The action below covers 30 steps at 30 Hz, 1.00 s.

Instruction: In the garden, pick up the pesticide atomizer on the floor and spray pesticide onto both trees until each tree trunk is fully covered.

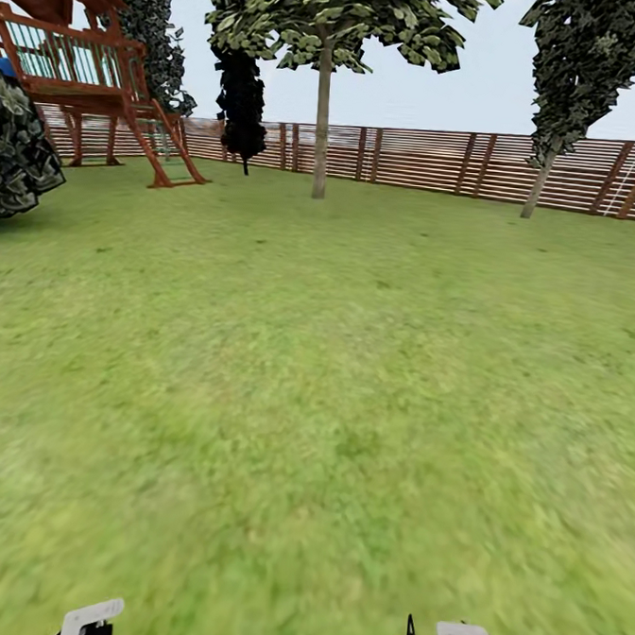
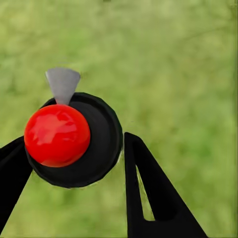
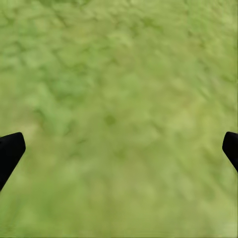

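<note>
Gripping the sprayer (image 2: 74, 141), black with a red ball on top, the left gripper (image 2: 74, 168) has its fingers clamped on either side of it above the lawn (image 1: 332, 375). The right gripper (image 3: 119, 148) hangs spread wide, holding nothing. Far ahead, several trees (image 1: 323, 119) stand before the fence (image 1: 433, 160), one (image 1: 540, 186) further right.

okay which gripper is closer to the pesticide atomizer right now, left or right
Left. The left gripper has the pesticide atomizer between its fingers, black body and red knob against them. The right gripper hangs open over bare lawn, apart from it.
</note>
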Tool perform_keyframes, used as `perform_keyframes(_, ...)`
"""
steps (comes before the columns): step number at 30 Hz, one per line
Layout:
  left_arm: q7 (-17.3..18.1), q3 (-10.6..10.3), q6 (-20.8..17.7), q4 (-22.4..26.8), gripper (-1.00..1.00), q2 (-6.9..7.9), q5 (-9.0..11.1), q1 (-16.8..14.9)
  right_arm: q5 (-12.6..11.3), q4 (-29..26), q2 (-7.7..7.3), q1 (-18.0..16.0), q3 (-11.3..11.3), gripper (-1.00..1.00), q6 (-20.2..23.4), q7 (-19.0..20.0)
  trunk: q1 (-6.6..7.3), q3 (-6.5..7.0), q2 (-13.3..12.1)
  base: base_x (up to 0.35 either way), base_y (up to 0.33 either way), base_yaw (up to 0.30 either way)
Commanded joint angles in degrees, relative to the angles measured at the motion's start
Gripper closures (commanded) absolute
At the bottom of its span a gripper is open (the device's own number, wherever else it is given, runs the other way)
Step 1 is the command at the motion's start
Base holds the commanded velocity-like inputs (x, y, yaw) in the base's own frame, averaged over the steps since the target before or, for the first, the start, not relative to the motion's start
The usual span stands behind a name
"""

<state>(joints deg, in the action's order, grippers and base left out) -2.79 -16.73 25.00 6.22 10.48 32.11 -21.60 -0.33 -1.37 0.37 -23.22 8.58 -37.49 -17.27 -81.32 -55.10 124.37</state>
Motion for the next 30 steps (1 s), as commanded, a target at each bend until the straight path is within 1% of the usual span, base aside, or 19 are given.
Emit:
perform_keyframes(1, -0.3, -0.5, 0.1, 0.0, 1.00, 0.01, 0.2, 0.0, 0.0, 0.0, 0.02, 0.0, 0.5, -1.00, 0.0, -0.5, -0.03, -0.05, 0.0, 0.345, 0.000, 0.000)
perform_keyframes(10, -0.3, -0.6, 0.1, 0.0, 1.00, -0.15, 0.1, 0.0, -0.1, -0.2, 0.03, 0.0, 0.5, -1.00, -0.1, -0.5, -0.03, -0.05, 0.0, 0.345, 0.000, 0.000)
perform_keyframes(14, -0.3, -0.7, 0.1, 0.0, 1.00, -0.57, 0.0, 0.0, 0.0, -0.5, 0.07, -0.1, 0.7, -1.00, -0.2, -0.4, -0.03, -0.05, 0.0, 0.345, 0.000, 0.000)
perform_keyframes(18, -0.1, -0.8, 0.0, 0.0, 1.00, -0.48, 0.0, 0.0, 0.0, -3.0, 0.07, -0.1, 0.7, -1.00, -0.1, -0.5, -0.03, -0.05, 0.0, 0.345, 0.000, 0.000)
perform_keyframes(21, -0.2, -0.8, 0.0, -0.1, 1.00, -0.46, 0.0, 0.0, -0.1, -3.8, 0.02, -0.1, 0.6, -1.00, -0.1, -0.6, -0.03, -0.05, 0.0, 0.345, 0.000, 0.000)
perform_keyframes(30, -0.4, -0.8, 0.0, -0.1, 1.00, -0.69, 0.0, 0.0, -0.2, -3.4, -0.36, -0.1, 0.7, -1.00, -0.1, -0.6, -0.03, -0.05, 0.0, 0.345, 0.000, 0.000)
